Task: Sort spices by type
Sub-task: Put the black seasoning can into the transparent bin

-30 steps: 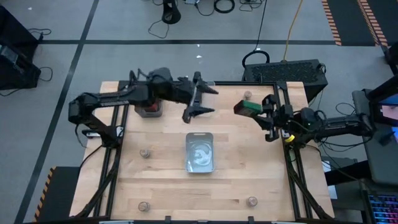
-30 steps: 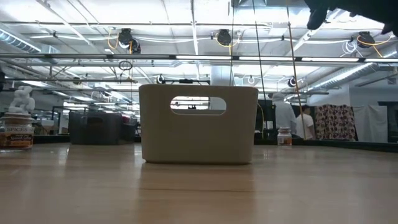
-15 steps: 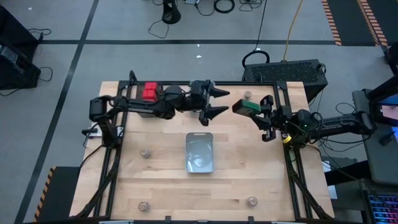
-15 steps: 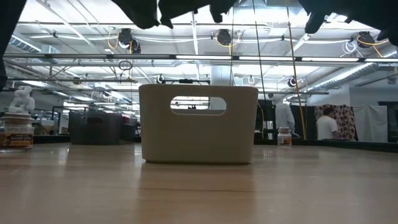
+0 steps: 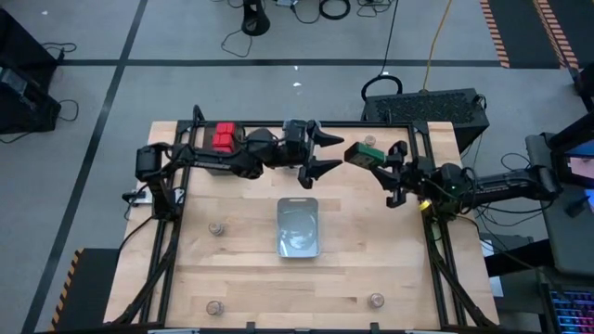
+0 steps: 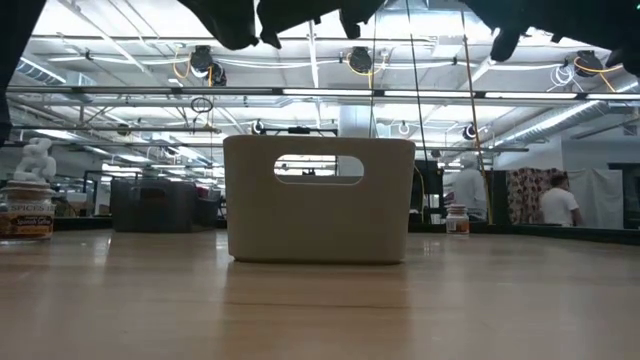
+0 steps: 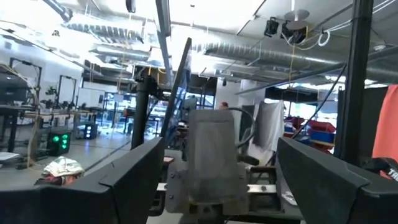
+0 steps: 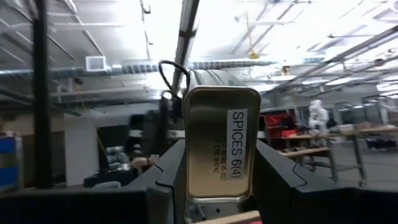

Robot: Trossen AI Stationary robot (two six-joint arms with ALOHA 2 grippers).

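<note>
My right gripper (image 5: pixel 374 159) is shut on a dark boxy spice tin (image 5: pixel 360 153), high over the table's far right part. My left gripper (image 5: pixel 336 152) hangs open just left of that tin, its fingers pointing at it without touching. The left wrist view shows the tin (image 7: pixel 211 155) ahead, between my wide-spread fingers. Red boxy spices (image 5: pixel 224 137) sit at the far left, beside my left arm. Small round jars stand on their bases at the far right (image 5: pixel 370 142), left (image 5: pixel 216 228), near left (image 5: pixel 215 307) and near right (image 5: pixel 376 300). My right gripper pinches the tin between its two fingers (image 8: pixel 166 171), one on each long side. The fingers come level from the table's right and lie along the tin. Its metal end labelled "SPICES 6(4)" (image 8: pixel 217 124) faces my wrist. The tin is lifted clear and points toward my left gripper.
A silvery rectangular container (image 5: pixel 298 226) lies in the middle of the table. The low view shows a pale bin with a handle slot (image 6: pixel 318 200) mid-table, and jars at far left (image 6: pixel 27 210) and right (image 6: pixel 457 218). People move in the room behind.
My left gripper has swung slightly toward the table's right, turning from a slant toward the near side to point right at the tin; it stayed open. Red boxes now show where the arm was. My right gripper has carried the tin slightly left and farther.
</note>
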